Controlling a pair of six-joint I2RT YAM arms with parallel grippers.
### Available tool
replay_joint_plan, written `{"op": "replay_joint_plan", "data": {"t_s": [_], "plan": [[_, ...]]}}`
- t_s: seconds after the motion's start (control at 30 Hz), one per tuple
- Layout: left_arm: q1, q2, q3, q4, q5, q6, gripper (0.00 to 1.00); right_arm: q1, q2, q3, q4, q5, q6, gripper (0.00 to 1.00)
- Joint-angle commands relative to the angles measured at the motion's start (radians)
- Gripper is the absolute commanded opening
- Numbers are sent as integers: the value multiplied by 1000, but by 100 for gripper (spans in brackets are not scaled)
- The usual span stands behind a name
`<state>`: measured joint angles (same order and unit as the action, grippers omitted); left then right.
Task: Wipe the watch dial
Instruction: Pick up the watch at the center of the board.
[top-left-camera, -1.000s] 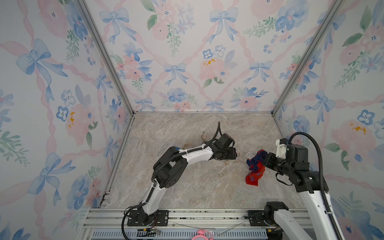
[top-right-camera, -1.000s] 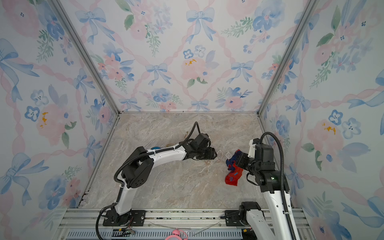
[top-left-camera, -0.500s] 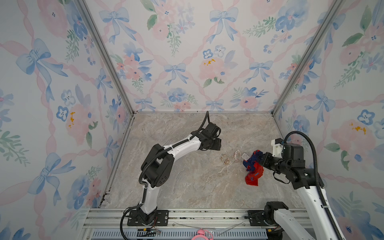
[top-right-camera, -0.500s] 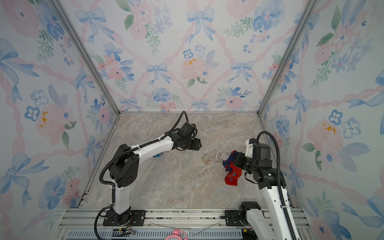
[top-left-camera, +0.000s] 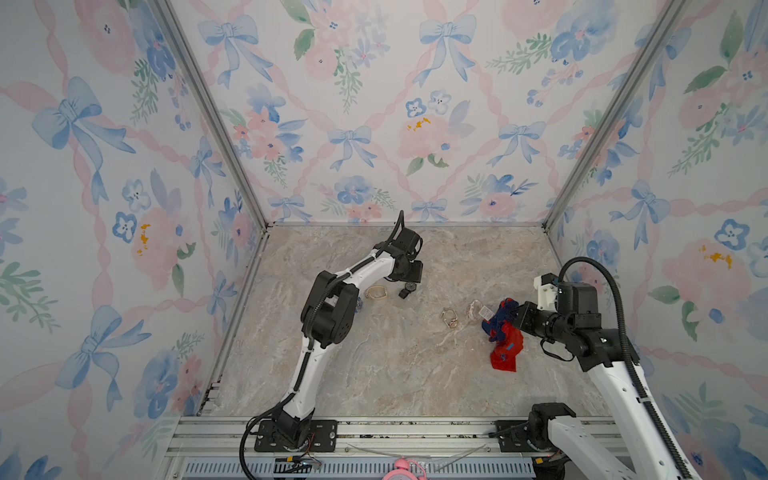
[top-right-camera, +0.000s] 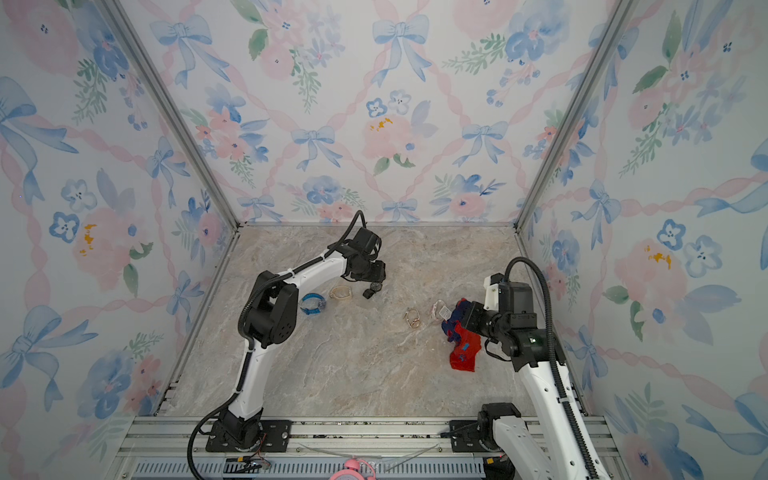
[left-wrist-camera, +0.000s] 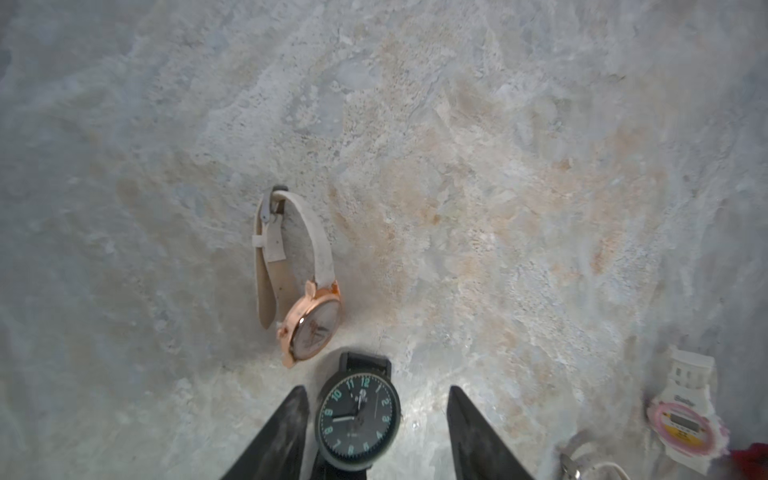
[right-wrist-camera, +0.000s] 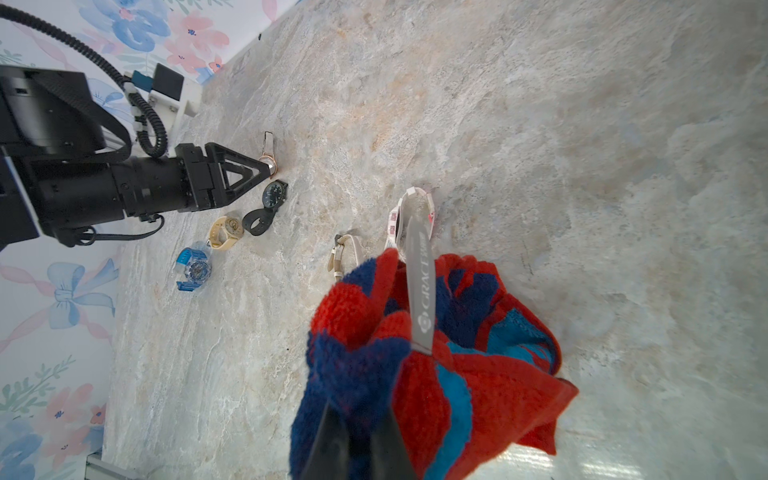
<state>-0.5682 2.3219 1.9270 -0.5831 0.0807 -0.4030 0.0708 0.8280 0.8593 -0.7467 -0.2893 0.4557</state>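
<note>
A black watch with a dark dial and teal numerals lies face up on the marble table. My left gripper is open astride it, with the dial near one finger and a wide gap to the other. In both top views the left gripper hovers just behind the black watch. At the right, my right gripper is shut on a red and blue cloth, which hangs down to the table.
A rose-gold watch with a white strap lies just beyond the black one. A beige watch and a blue watch lie left of it. Another pale-strapped watch and a pink-and-white watch lie near the cloth.
My left arm has swung from the middle, near the cloth, back and leftward to the black watch, and its jaws have narrowed a little. The right gripper with the cloth has edged leftward.
</note>
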Motion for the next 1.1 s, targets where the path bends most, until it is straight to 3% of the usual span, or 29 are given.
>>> {"op": "replay_joint_plan", "data": {"t_s": [0.0,0.47,1.07], "plan": [[11,44,72,-50,-51,42,55,20,9,-19,35,-26,9,0],[13,66,144,-47,-92,37,55,40,44,-55,74,-23,10,0],[36,232,372,-52,-109,88,50,53,82,-46,75,-26,0,0]]}}
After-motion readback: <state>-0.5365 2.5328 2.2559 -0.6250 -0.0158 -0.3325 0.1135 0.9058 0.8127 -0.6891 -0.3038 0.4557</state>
